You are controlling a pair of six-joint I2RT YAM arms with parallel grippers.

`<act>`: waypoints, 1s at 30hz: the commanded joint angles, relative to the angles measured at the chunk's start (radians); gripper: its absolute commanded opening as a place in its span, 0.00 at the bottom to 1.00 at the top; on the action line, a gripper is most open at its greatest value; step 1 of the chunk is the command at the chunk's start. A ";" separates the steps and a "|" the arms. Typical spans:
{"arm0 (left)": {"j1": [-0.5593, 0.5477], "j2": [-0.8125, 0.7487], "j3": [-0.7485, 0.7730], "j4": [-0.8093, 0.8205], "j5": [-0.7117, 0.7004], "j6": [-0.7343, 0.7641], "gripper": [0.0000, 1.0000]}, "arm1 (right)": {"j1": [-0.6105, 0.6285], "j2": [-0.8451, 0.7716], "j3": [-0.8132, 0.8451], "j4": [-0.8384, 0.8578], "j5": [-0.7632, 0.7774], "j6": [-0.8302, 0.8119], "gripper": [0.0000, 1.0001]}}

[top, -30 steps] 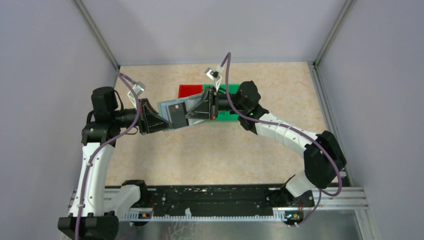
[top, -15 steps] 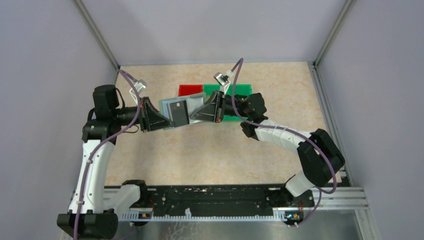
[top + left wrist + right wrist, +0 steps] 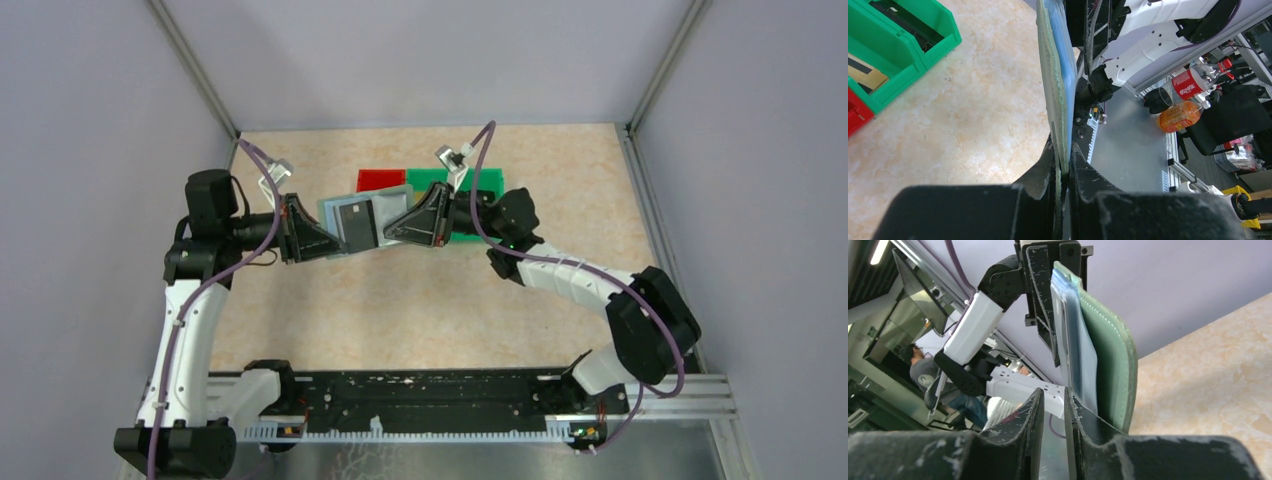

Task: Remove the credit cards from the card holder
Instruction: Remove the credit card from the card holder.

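Note:
The grey-green card holder (image 3: 340, 212) hangs open in the air between my two grippers, its pale blue inside up. A dark grey-black credit card (image 3: 357, 223) lies in its pocket. My left gripper (image 3: 322, 238) is shut on the holder's left edge, and in the left wrist view the holder (image 3: 1057, 75) stands edge-on between its jaws (image 3: 1062, 150). My right gripper (image 3: 393, 226) is at the holder's right edge. In the right wrist view its jaws (image 3: 1054, 392) stand a narrow gap apart with nothing between them, and the holder (image 3: 1108, 355) is just right of the right finger.
A red bin (image 3: 380, 180) and a green bin (image 3: 482, 180) stand on the beige table behind the holder. The green bin (image 3: 903, 35) also shows in the left wrist view. Purple walls enclose the table on three sides.
My right arm's wrist has shifted to the right and turned a little. The holder and my left gripper have stayed at the same height. The card stays in the holder.

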 commanded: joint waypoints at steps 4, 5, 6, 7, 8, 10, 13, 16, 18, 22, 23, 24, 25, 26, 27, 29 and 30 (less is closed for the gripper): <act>0.002 -0.017 0.017 -0.023 0.046 0.079 0.00 | -0.002 0.030 0.146 -0.067 0.013 -0.080 0.31; 0.004 -0.019 0.017 -0.032 0.048 0.099 0.00 | 0.002 0.033 0.157 -0.083 0.013 -0.086 0.33; 0.004 -0.021 0.014 -0.036 0.047 0.105 0.00 | 0.005 0.036 0.169 -0.104 0.015 -0.107 0.33; 0.003 -0.020 0.012 -0.039 0.047 0.108 0.00 | 0.009 0.038 0.180 -0.124 0.016 -0.123 0.33; 0.003 -0.019 0.014 -0.044 0.046 0.111 0.00 | 0.013 0.039 0.190 -0.141 0.015 -0.135 0.34; 0.002 -0.015 0.019 -0.051 0.047 0.114 0.00 | 0.021 0.044 0.207 -0.180 0.018 -0.162 0.34; 0.003 -0.012 0.024 -0.054 0.048 0.114 0.00 | 0.029 0.050 0.231 -0.233 0.028 -0.201 0.35; 0.003 -0.013 0.021 -0.054 0.054 0.113 0.00 | 0.045 0.054 0.249 -0.269 0.035 -0.234 0.35; 0.003 -0.016 0.021 -0.062 0.058 0.117 0.00 | 0.057 0.057 0.267 -0.325 0.048 -0.266 0.34; 0.002 -0.022 0.021 -0.077 0.070 0.136 0.00 | 0.079 0.049 0.295 -0.435 0.096 -0.347 0.30; 0.003 -0.024 0.022 -0.081 0.075 0.145 0.00 | 0.084 0.047 0.297 -0.442 0.104 -0.356 0.28; 0.003 -0.023 0.022 -0.087 0.081 0.153 0.00 | 0.087 0.045 0.298 -0.443 0.108 -0.357 0.24; 0.003 -0.024 0.022 -0.090 0.086 0.158 0.00 | 0.088 0.044 0.297 -0.437 0.108 -0.352 0.21; 0.002 -0.025 0.021 -0.090 0.092 0.159 0.00 | 0.088 0.044 0.296 -0.431 0.105 -0.346 0.18; 0.003 -0.025 0.021 -0.092 0.096 0.162 0.00 | 0.089 0.043 0.292 -0.422 0.101 -0.336 0.15; 0.003 -0.027 0.021 -0.093 0.094 0.167 0.00 | 0.088 0.042 0.279 -0.391 0.088 -0.305 0.10; 0.003 -0.029 0.021 -0.093 0.091 0.170 0.00 | 0.089 0.038 0.268 -0.366 0.086 -0.286 0.07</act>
